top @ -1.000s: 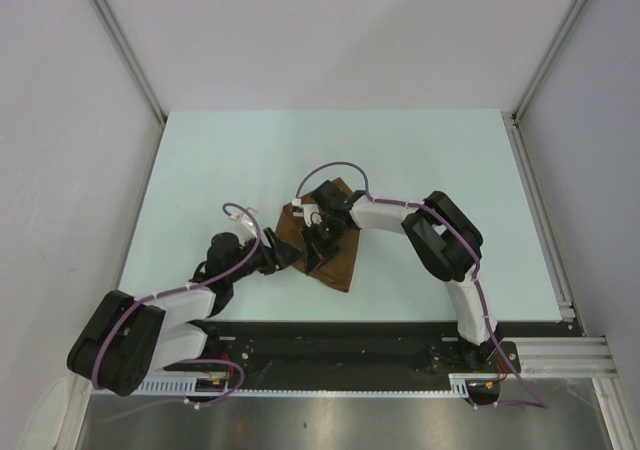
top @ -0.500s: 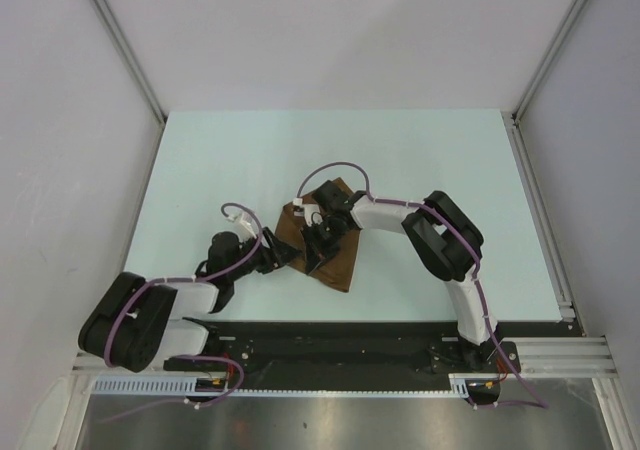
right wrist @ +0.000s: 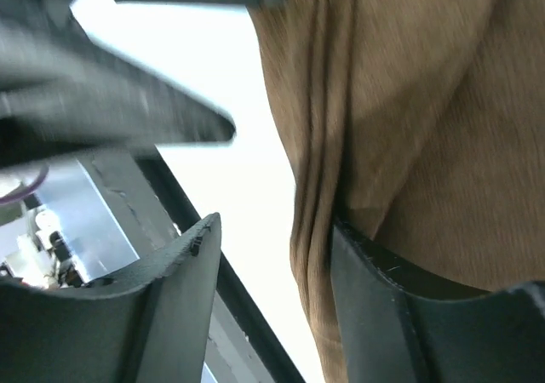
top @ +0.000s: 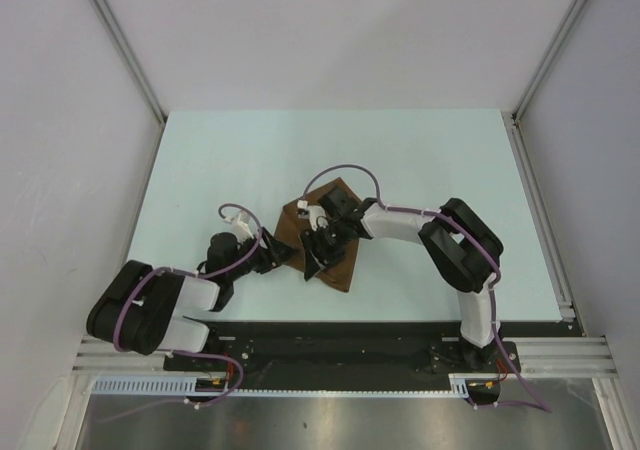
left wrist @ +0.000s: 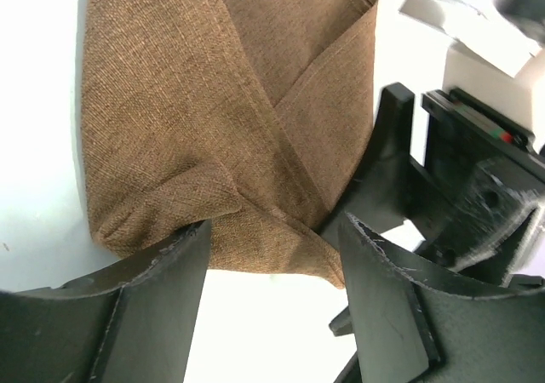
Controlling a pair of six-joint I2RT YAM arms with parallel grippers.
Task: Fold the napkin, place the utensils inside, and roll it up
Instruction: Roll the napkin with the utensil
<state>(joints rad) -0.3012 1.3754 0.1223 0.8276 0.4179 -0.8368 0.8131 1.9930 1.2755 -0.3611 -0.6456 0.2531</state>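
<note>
The napkin (top: pixel 330 238) is a dark-brown folded packet lying on the pale table between both grippers. My left gripper (top: pixel 286 259) sits at its left edge. In the left wrist view that gripper (left wrist: pixel 272 260) is open, with the napkin (left wrist: pixel 230 102) and its near corner just beyond the fingertips and bare table between them. My right gripper (top: pixel 318 246) is over the packet's left part. In the right wrist view it (right wrist: pixel 272 247) stands open, one finger (right wrist: pixel 400 306) against the layered edge of the napkin (right wrist: pixel 417 94). The utensils are out of view.
The table's black front rail (top: pixel 330 335) runs just below the napkin. A black finger of the right gripper (left wrist: pixel 396 174) stands close beside the left gripper. The left gripper shows blurred (right wrist: pixel 102 102) in the right wrist view. Grey walls (top: pixel 60 120) enclose the table.
My right gripper has opened and let go of the napkin, and its elbow has swung right. The left arm has drawn its elbow higher and to the right, its gripper staying at the napkin's edge.
</note>
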